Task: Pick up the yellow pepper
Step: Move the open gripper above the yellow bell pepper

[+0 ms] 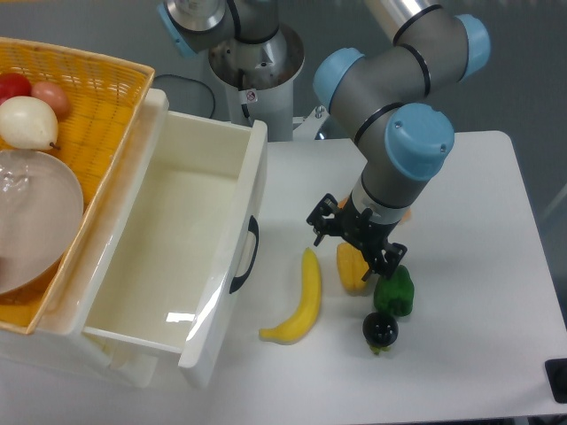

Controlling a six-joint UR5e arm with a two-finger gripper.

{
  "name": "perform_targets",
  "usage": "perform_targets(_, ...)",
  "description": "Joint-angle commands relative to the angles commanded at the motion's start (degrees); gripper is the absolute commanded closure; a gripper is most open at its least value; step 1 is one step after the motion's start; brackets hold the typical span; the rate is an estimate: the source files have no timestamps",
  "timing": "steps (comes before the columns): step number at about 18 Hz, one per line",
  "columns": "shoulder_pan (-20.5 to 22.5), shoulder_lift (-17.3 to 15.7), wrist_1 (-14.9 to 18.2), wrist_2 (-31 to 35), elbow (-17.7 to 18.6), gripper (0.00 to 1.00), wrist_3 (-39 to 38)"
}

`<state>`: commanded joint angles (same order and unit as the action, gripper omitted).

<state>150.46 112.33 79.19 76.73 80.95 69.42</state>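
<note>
The yellow pepper (pixel 351 270) lies on the white table between the banana and the green pepper, its upper part hidden under my gripper. My gripper (pixel 356 249) hangs directly over the pepper, pointing down. Its black fingers (pixel 320 227) are spread apart, one on the pepper's left and one on its right by the green pepper. The jaws are open and hold nothing. I cannot tell whether the fingers touch the pepper.
A long yellow banana (pixel 300 302) lies left of the pepper. A green bell pepper (pixel 394 292) and a dark round vegetable (pixel 380 330) lie to its right. An open white drawer (pixel 232 188) stands at the left, beside a yellow basket (pixel 97 84) of fruit.
</note>
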Motion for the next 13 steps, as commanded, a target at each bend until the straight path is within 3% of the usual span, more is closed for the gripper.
perform_targets(5, -0.2, -1.0, -0.3, 0.3, 2.3, 0.00, 1.2)
perform_targets(9, 0.4, -2.9, -6.3, 1.1, 7.2, 0.00, -6.8)
perform_targets(13, 1.0, -2.8, -6.6, 4.4, 8.4, 0.00, -9.7)
